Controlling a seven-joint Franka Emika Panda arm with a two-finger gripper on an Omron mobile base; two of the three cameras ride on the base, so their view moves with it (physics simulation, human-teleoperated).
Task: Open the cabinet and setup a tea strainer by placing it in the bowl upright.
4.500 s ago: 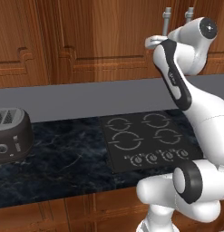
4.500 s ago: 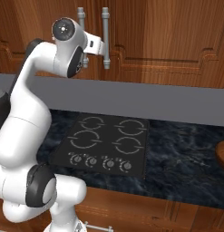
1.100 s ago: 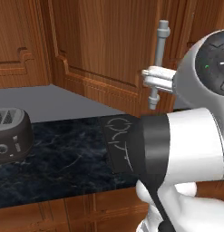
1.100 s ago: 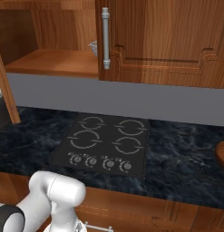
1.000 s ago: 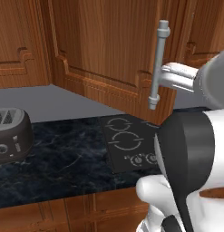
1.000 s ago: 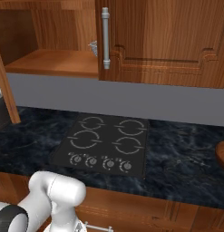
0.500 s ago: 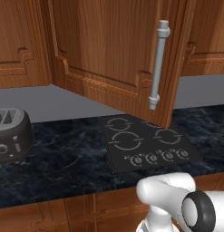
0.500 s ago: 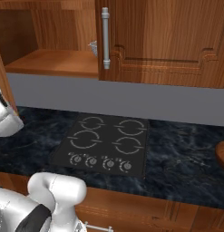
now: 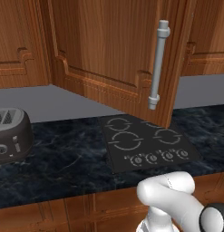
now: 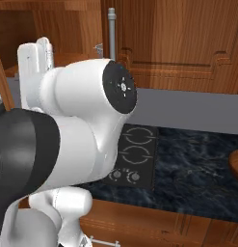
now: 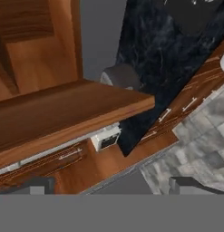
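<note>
Dark marble table (image 9: 68, 158) runs under the wall cabinet (image 9: 109, 50), whose left door stands swung out over the cooktop (image 9: 145, 145), its edge hanging above the burners; free space lies left of the cooktop toward the toaster (image 9: 9, 133). In the hand view the gripper (image 11: 111, 183) has its tips spread wide with nothing between them, just beside the door's free side edge. Tea strainer: cannot tell where.

The cabinet (image 9: 109, 54) is warm reddish-brown wood with visible grain; its bar handle (image 9: 158, 63) is smooth grey metal. The counter (image 9: 72, 158) looks like glossy dark marbled stone. The toaster (image 9: 11, 133) is dark and matt.
</note>
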